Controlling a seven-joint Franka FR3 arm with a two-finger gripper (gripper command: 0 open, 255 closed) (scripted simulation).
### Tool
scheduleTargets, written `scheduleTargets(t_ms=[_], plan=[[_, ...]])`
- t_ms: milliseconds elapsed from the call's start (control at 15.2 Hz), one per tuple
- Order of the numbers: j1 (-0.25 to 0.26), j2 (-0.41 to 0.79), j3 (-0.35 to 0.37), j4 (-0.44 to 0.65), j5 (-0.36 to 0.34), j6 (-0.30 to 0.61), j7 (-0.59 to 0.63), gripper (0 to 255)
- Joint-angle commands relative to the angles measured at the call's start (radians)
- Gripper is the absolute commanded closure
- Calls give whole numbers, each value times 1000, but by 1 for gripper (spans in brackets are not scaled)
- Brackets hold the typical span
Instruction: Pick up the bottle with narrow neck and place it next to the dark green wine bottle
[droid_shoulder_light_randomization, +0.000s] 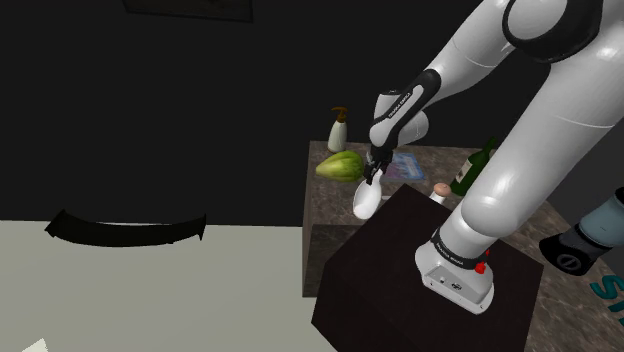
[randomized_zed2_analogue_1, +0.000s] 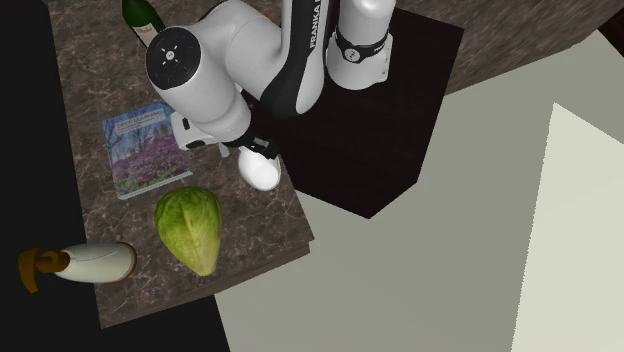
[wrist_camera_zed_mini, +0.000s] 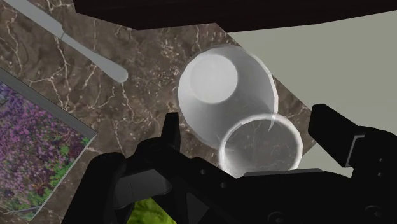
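The all-black two-finger gripper (wrist_camera_zed_mini: 249, 121) points down at the counter with its fingers (wrist_camera_zed_mini: 170, 132) spread apart. Between them is a white, round-bodied bottle with a narrow neck and a clear rim (wrist_camera_zed_mini: 219, 95). A strip of counter shows between one finger and the bottle, so it is not clasped. I cannot tell whether the other finger touches it.

The bottle is upright near the edge of the counter, just beside the corner of the robot's dark box stand (randomized_zed2_analogue_1: 375, 150). The white arm with dark joints (droid_shoulder_light_randomization: 520, 130) arches over from the stand.

The counter is dark brown stone with pale veins (randomized_zed2_analogue_1: 90, 85). A thin book with purple blossoms on its cover (randomized_zed2_analogue_1: 147, 150) lies flat near the bottle. A grey table knife (wrist_camera_zed_mini: 70, 38) lies beyond the book's corner. A pale green cabbage (randomized_zed2_analogue_1: 190, 230) sits near the book, and past it is a white pump bottle with a brown top (randomized_zed2_analogue_1: 95, 262). The dark green wine bottle (droid_shoulder_light_randomization: 475, 168) stands well apart from the white bottle, at the counter's far end behind the arm.

Below the counter is a pale, plain floor (droid_shoulder_light_randomization: 150, 290) with a dark curved shape (droid_shoulder_light_randomization: 125, 227) on it. Above the floor, in the shoulder view, is a black area (droid_shoulder_light_randomization: 150, 100).
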Motion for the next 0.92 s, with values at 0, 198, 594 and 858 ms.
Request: scheduleTargets(t_ms=[0, 198, 594, 858], plan=[[0, 0, 0, 0, 0, 0, 0, 0], [0, 0, 0, 0, 0, 0, 0, 255], [0, 0, 0, 0, 0, 0, 0, 255], [-2, -56, -4, -1, -30, -53, 19, 255]])
